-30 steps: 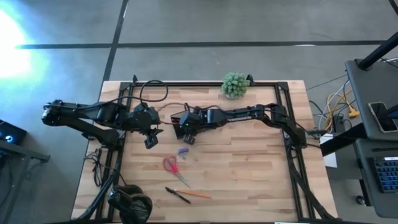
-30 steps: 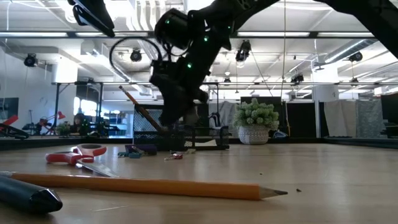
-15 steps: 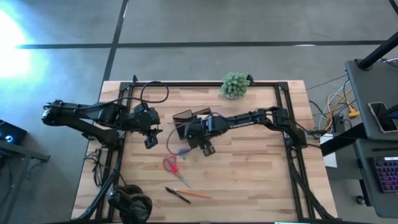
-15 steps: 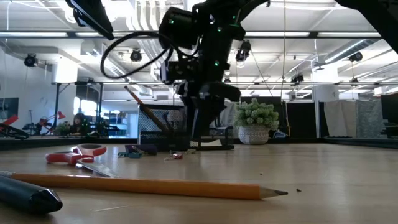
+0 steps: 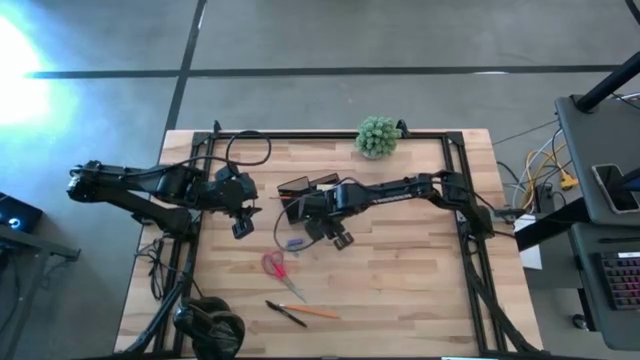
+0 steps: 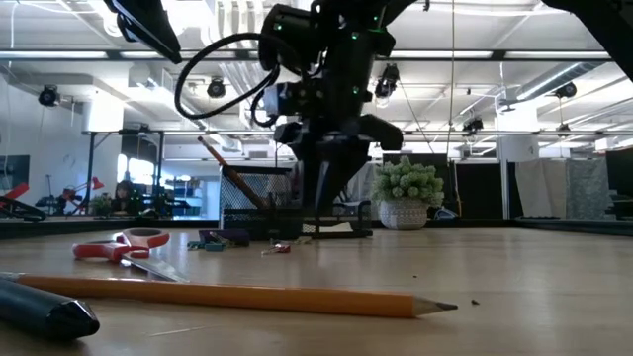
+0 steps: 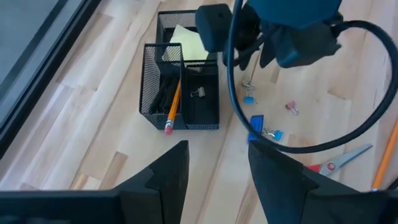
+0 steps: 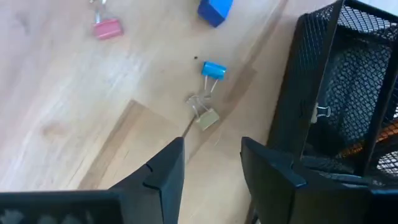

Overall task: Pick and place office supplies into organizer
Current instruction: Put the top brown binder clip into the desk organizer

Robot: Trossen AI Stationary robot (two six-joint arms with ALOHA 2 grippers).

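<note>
The black mesh organizer [image 7: 180, 93] stands on the table [image 5: 400, 280] and holds a yellow sticky-note pad [image 7: 189, 43] and an orange pencil [image 7: 173, 107]. My right gripper [image 8: 211, 168] is open and points down beside the organizer [image 8: 336, 93], over small binder clips: blue [image 8: 214, 70], tan [image 8: 207, 117] and pink [image 8: 107, 28]. A blue item [image 8: 214, 11] lies near them. Red-handled scissors [image 5: 275, 267], a black pen [image 5: 283, 313] and an orange pencil [image 5: 315, 313] lie nearer the near edge. My left gripper [image 7: 214, 168] is open and hovers left of the organizer [image 5: 305, 188].
A green ball-shaped plant [image 5: 377, 136] stands at the far edge. Black headphones [image 5: 210, 328] lie at the near left corner. A black frame [image 5: 470, 250] runs around the work area. Bare wood shows right of my right gripper [image 5: 337, 237].
My right gripper has moved toward the near edge and a little toward the table's right. It has swung from a slant to pointing straight down over the clips. My left arm has kept still.
</note>
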